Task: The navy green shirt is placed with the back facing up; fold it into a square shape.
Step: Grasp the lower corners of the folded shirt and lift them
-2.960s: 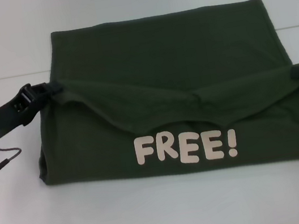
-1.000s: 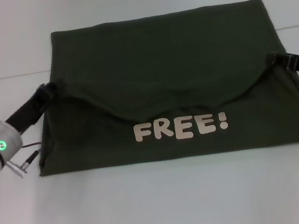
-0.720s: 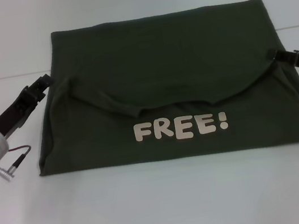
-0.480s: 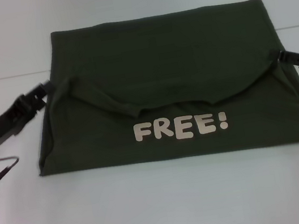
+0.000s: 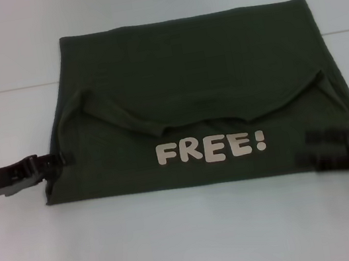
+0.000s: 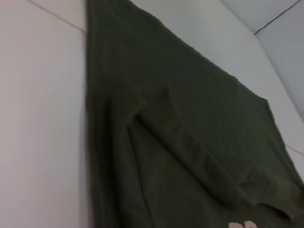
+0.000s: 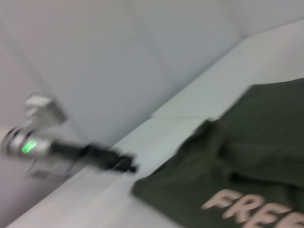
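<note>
both grippers have dropped from the shirt's [image 5: 196,100] sides toward its near corners, left gripper [image 5: 56,161] and right gripper [image 5: 325,149] too blurred for us to tell their opening, so next we grasp and fold the near edge back.

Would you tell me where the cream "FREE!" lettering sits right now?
In the head view, the cream "FREE!" lettering sits on the near half of the dark olive-green cotton shirt, just below the folded-over flap's curved edge.

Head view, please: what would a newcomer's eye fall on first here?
The dark green shirt fills the middle of the white table, folded into a broad block with cream letters "FREE!" along its near part. The left hand sits at the shirt's near left corner, and the right hand lies blurred over its near right corner.
</note>
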